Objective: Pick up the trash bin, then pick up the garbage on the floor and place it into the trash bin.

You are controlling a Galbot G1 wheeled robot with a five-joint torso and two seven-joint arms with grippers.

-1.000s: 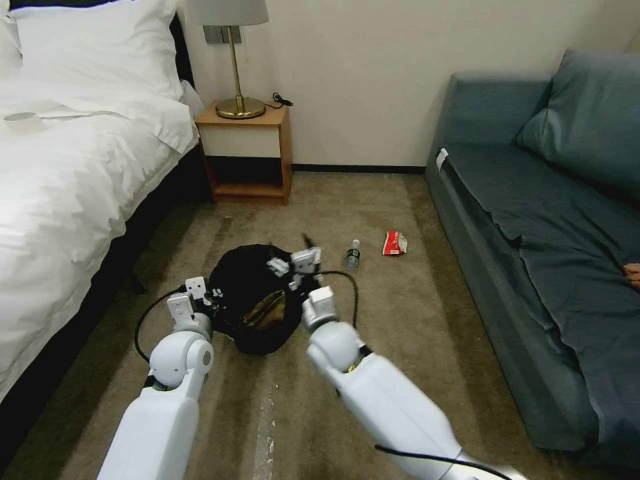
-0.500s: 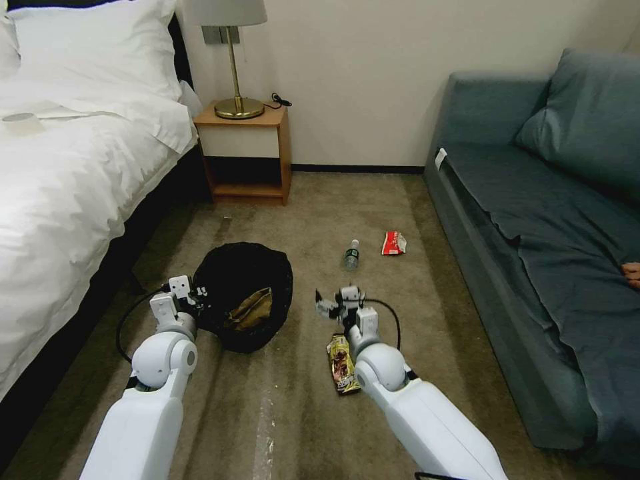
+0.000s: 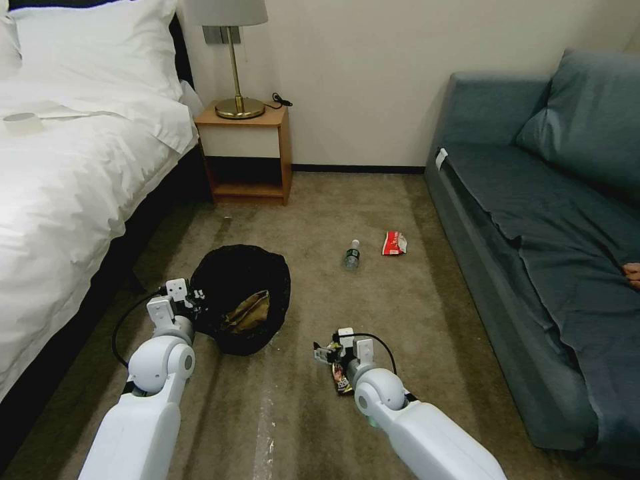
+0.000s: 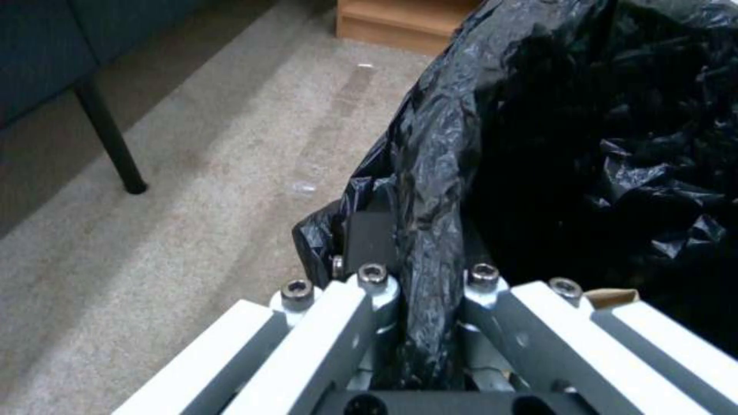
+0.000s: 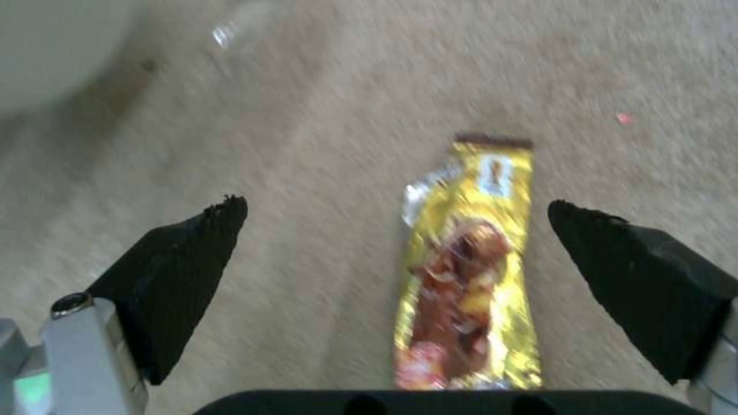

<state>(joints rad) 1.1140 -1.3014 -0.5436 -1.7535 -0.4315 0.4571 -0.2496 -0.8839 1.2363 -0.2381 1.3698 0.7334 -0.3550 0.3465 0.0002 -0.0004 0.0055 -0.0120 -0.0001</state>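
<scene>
The trash bin [image 3: 230, 280], lined with crinkly black plastic, hangs tilted just above the carpet. My left gripper [image 3: 190, 295] is shut on its rim, and the liner is pinched between the fingers [image 4: 424, 276]. A crumpled brown paper bag [image 3: 248, 312] lies inside the bin. Low over the floor, my right gripper [image 3: 329, 351] is open, straddling a gold-brown snack wrapper [image 5: 469, 259] that lies flat on the carpet [image 3: 342, 380]. Farther off, a small clear bottle [image 3: 352, 255] and a red-and-white packet [image 3: 395, 243] lie on the carpet.
A white bed [image 3: 60, 180] runs along the left, one dark leg [image 4: 112, 141] standing near the bin. A wooden nightstand [image 3: 248, 153] with a lamp sits at the back wall. A blue-grey sofa [image 3: 547, 240] lines the right side, with carpet between.
My right arm drew back from over the bin and came down over the snack wrapper near me. The bin in my left gripper shifted slightly left.
</scene>
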